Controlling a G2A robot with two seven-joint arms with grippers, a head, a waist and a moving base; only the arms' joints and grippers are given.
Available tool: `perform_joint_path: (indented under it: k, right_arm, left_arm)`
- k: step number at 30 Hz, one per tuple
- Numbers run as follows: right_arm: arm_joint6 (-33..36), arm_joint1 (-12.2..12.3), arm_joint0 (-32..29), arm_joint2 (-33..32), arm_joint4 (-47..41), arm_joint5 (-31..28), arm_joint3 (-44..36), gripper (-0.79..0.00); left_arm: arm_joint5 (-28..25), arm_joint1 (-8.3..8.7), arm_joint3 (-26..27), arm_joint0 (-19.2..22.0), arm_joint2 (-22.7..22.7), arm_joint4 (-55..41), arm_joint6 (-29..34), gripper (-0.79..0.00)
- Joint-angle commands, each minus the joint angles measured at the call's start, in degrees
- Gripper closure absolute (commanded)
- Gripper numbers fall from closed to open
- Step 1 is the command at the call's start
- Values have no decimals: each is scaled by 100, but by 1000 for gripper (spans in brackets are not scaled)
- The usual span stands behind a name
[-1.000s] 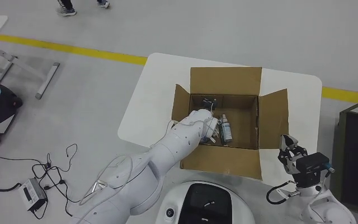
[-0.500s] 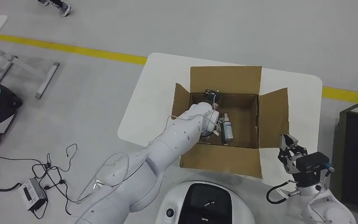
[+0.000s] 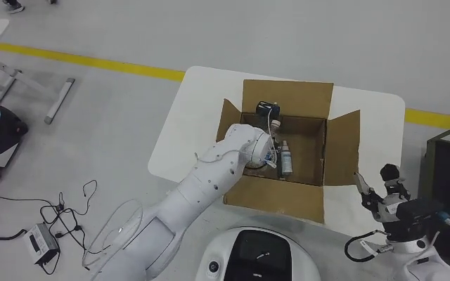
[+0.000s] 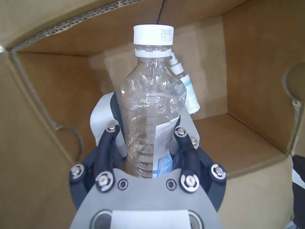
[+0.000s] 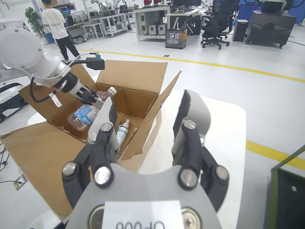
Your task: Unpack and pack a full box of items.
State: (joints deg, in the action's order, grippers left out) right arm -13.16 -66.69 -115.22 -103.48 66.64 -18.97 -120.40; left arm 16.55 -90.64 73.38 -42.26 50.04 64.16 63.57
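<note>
Left wrist view: the left end effector is clamped on a clear water bottle, its fingers around the middle of the body at the label's upper edge, with the white cap pointing away. The bottle is inside the open cardboard box, and in the right wrist view it hangs tilted above the box floor. A small spray bottle lies on that floor just behind it.

The step looks like lifting the bottle out to unpack it. It would go best as a straight rise until the bottle's base clears the box wall, and only then a swing out over the white counter. The thin plastic probably dents easily, so a firm but unchanged squeeze seems safer than tightening. The raised flaps and the thin cable near the wrist could both snag.

The right end effector hangs spread and empty beside the box's right flap.

The bottle's base is hidden behind the fingers. From above, the arm covers the box's left half, so I cannot tell whether other items lie there. How much water the bottle holds is hard to judge.
</note>
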Motion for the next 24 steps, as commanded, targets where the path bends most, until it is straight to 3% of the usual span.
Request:
perform_joint_path:
  k: [1, 3, 7, 18, 24]
  right_arm:
    - [67, -5, -49, -67, -182, -31, -18, -785]
    - [149, -8, -87, -130, -322, -71, -7, -785]
    - [389, -13, -68, -215, -684, -151, 204, -785]
    - [1320, -8, 470, 121, -1864, -712, 938, -785]
    - [1612, 3, 652, 269, -1907, -874, 968, -785]
  left_arm:
    - [-105, 117, 782, -340, 237, 220, 323, 0]
    - [-311, 179, 1363, -656, 579, -322, 604, 0]
    - [-565, 306, 2012, -937, 911, -33, 822, 0]
    - [-882, 466, 3114, -1252, 1739, -573, 1203, 0]
    - [-956, 571, 3675, -1306, 2216, -547, 1533, 0]
